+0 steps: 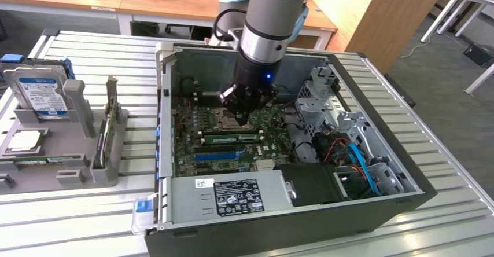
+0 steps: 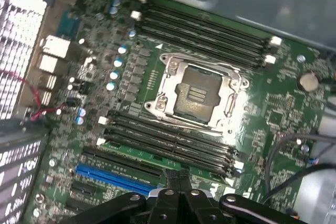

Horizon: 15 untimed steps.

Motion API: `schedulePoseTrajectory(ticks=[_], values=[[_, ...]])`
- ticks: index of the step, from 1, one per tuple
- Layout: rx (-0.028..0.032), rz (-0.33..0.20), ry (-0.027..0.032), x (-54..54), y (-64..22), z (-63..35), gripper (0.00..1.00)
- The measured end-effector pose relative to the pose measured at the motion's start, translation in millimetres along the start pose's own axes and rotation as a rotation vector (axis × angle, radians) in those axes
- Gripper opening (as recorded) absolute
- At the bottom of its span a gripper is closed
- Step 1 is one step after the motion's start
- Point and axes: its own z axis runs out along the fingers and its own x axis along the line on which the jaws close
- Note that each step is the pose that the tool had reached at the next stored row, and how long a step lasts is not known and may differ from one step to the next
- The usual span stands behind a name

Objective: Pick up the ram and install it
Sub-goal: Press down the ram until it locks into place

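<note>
Glossy green motherboard (image 2: 273, 114), shiny metal CPU socket (image 2: 195, 94), ribbed metal table (image 1: 448, 153).

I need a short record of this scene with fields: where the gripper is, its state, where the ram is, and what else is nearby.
gripper position: gripper down inside the open computer case, over the memory slots beside the CPU socket
gripper state: shut
ram: a green stick lies in a slot right under the fingertips; whether it is fully seated cannot be told
nearby: blue slot strip, hard drive in the grey holder at the exterior view's left
</note>
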Motion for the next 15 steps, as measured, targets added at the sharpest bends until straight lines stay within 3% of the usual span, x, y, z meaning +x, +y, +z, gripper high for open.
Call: schedulePoseTrajectory(ticks=[15], values=[[0.0011, 0.249, -0.005, 0.0, 0.0, 0.1, 0.11]])
